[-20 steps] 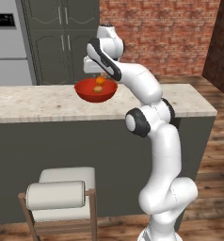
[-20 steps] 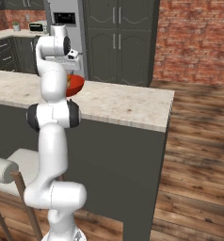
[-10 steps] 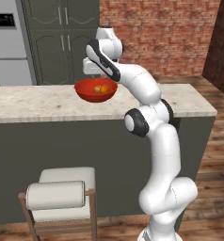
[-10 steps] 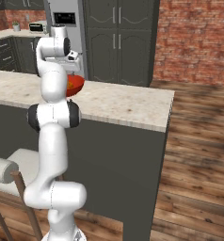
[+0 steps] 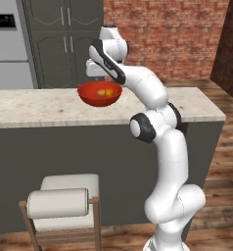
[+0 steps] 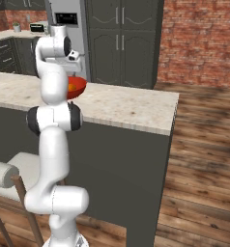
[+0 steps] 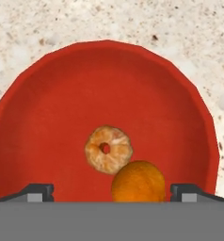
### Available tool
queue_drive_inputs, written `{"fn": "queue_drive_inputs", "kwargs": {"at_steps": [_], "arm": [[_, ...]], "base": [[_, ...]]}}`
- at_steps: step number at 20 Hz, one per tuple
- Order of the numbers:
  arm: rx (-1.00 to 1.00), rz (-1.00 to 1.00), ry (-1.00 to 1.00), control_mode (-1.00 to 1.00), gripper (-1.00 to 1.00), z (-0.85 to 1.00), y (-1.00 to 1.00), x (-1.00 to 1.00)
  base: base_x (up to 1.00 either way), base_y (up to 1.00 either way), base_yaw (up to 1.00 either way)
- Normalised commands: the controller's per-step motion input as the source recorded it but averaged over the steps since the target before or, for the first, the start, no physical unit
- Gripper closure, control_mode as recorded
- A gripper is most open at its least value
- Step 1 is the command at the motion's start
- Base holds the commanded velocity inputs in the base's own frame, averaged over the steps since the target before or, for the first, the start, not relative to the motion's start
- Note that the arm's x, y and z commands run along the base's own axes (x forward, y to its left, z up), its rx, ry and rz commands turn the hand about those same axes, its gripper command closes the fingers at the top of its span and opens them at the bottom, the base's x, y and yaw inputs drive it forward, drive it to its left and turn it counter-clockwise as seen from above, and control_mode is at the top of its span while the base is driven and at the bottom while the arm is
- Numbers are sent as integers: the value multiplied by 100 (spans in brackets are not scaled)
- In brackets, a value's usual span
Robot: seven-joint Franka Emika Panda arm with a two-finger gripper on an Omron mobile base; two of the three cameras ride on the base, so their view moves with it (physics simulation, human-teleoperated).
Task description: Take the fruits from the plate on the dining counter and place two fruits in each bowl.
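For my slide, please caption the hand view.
Open gripper above the red bowl holding two fruits.

Left base view is taken from behind-left of the arm, facing forward and down over the dining counter (image 5: 35, 108). Right base view is taken from behind-right, same counter seen obliquely. Shared by both: the red bowl (image 5: 100, 94), the counter top, dark cabinets behind. Hand view is aimed straight down into the bowl from close range, two fruits (image 7: 108, 149) seen inside.

Kitchen: stone counter (image 5: 50, 108), cabinets (image 5: 64, 44), perhaps fridge (image 5: 8, 49).
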Motion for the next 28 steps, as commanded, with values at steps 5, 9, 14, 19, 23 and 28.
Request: {"fn": "queue_drive_inputs", "kwargs": {"at_steps": [5, 9, 14, 19, 23, 28], "arm": [[1, 0, -7, -100, -100, 0, 0, -34], [6, 0, -11, -100, -100, 0, -4, -85], [8, 0, -11, -100, -100, -3, -23, -100], [7, 0, -12, -100, -100, -16, -32, -100], [7, 0, -15, -100, -100, -16, -34, -100], [7, 0, -16, -100, -100, -4, -30, -100]], "base": [[0, 0, 0], [0, 0, 0], [0, 0, 0], [0, 0, 0], [0, 0, 0], [0, 0, 0]]}}
